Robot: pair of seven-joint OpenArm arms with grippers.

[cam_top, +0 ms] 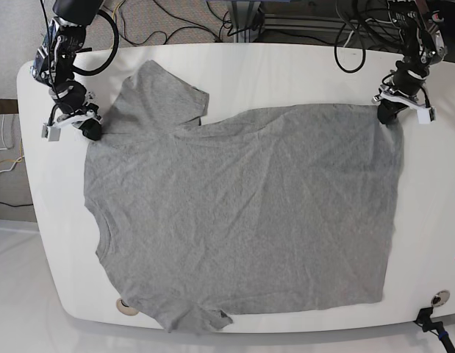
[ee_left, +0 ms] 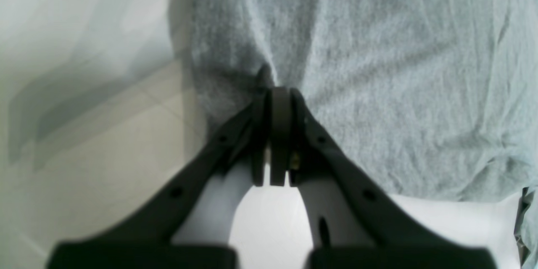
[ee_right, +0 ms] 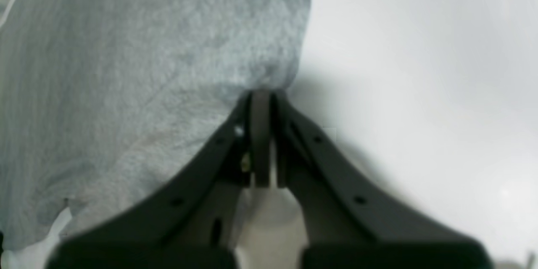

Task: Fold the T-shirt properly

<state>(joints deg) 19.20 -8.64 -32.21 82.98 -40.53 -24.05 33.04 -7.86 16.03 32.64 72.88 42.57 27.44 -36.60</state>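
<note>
**A:** Black fingers point(ee_left: 279, 92) fill the bottom of the left wrist view, pressed together with a tuck of grey T-shirt point(ee_left: 378, 71) pinched at their tips. Cloth spreads ahead of them and to their right; bare tabletop point(ee_left: 84, 155) lies to their left.

**B:** And the right arm's fingers point(ee_right: 261, 92)?

**A:** Likewise closed on the fabric's edge, with cloth ahead and to their left and tabletop point(ee_right: 420, 92) to their right. From the base view the T-shirt point(cam_top: 242, 220) lies flat and spread, the left fingers point(cam_top: 389, 110) at one far corner by the hem, the right fingers point(cam_top: 89, 129) at the shoulder below the sleeve.

**B:** So the fold along that far edge looks ready to start?

**A:** I'd judge not; the T-shirt is still being laid out. Open the fingers, release both corners and withdraw. Leave the edge where it lies as the hands move away, or the cloth will skew. Each pinch looks shallow, so move slowly; a slip would drop a corner.
</note>
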